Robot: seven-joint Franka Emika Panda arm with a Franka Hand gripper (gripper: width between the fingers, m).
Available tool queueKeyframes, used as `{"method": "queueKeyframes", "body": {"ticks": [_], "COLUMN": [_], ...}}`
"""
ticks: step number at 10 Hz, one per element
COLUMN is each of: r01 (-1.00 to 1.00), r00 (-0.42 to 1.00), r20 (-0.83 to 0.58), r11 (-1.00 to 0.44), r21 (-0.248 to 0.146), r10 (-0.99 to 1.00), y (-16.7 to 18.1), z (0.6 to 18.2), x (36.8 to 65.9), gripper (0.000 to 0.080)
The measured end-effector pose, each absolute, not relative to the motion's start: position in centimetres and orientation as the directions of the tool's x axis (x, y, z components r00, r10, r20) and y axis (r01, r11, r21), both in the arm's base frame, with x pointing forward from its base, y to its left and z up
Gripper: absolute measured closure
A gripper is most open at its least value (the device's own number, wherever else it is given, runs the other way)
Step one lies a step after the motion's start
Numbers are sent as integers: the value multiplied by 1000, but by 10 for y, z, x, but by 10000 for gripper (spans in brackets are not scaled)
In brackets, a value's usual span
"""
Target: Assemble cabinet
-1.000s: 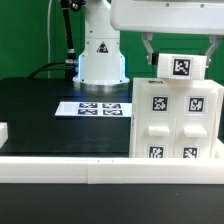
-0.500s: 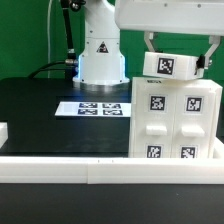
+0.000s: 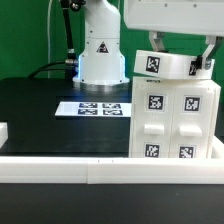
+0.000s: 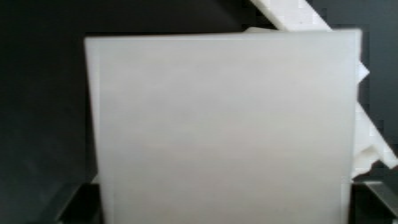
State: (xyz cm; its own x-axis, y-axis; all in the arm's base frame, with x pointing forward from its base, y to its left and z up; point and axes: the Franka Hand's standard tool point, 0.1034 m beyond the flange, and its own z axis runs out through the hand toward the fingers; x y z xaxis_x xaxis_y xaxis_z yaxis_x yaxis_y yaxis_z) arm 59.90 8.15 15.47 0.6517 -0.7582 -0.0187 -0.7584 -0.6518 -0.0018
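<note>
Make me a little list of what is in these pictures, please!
cabinet: big white box, upright, on the exterior view's right, two tagged front panels showing
small tagged block: white, tilted, just above the cabinet's top
jaws: shut on the small tagged block, one on each side
marker board: flat on the black table, to the exterior view's left of the cabinet
arm base: white, behind the marker board
wrist view: mostly one plain white surface, cannot tell which part

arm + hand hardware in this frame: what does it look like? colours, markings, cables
White arm base with a black triangular sticker and a blue light at its side; black cables run behind it. The hand has a pale boxy housing and two grey fingers.
</note>
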Motion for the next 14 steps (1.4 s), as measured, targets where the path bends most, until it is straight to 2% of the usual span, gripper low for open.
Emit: {"method": "queueKeyframes", "body": {"ticks": [2,5,6,12,14], "r01": [-825,-942,-951,-994,-988], "r00": [565,333,307,-89,-137], "r20": [-15,-4,-6,-73,-84], "r11": [-565,-333,-307,93,142], "r21": [-7,-48,-49,-61,-61], "r10": [-825,-943,-952,-993,-987], "y": [83,88,90,97,98], "z": [155,154,154,155,155], "x": [600,603,603,607,607], "gripper": [233,233,233,233,233]}}
